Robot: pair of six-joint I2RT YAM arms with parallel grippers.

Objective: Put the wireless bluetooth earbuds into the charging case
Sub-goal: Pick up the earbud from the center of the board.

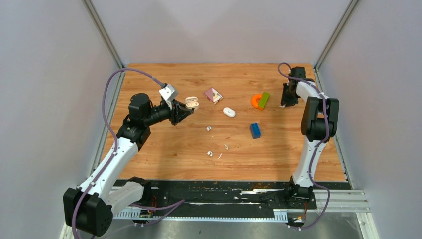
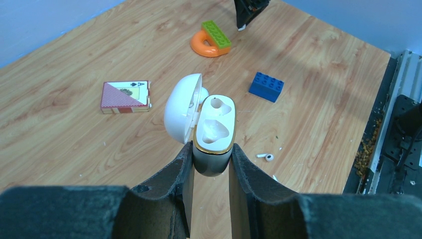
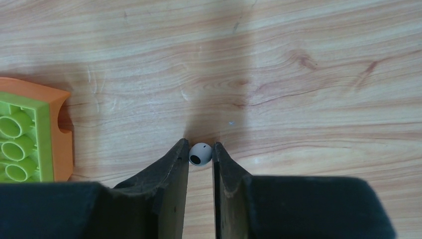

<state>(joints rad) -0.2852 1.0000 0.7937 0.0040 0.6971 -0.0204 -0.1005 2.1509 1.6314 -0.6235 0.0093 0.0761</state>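
Observation:
My left gripper (image 2: 211, 154) is shut on the charging case (image 2: 215, 127), held above the table's left side (image 1: 191, 102) with its lid swung open and both sockets showing empty. Three earbuds lie on the wood mid-table, one (image 1: 208, 128) farther than the others (image 1: 210, 154); one of them (image 2: 265, 157) shows in the left wrist view. My right gripper (image 3: 200, 149) is down at the table at the far right (image 1: 285, 103). Both of its fingertips touch a tiny white round bud with a dark hole (image 3: 200, 154); any stem is hidden.
An orange ring (image 1: 255, 101) with a green brick (image 1: 263, 99) on it lies just left of my right gripper. A blue brick (image 1: 255, 130), a white oval pebble (image 1: 229, 112), a card box (image 1: 213, 94) and thin white slivers (image 1: 226, 147) lie mid-table.

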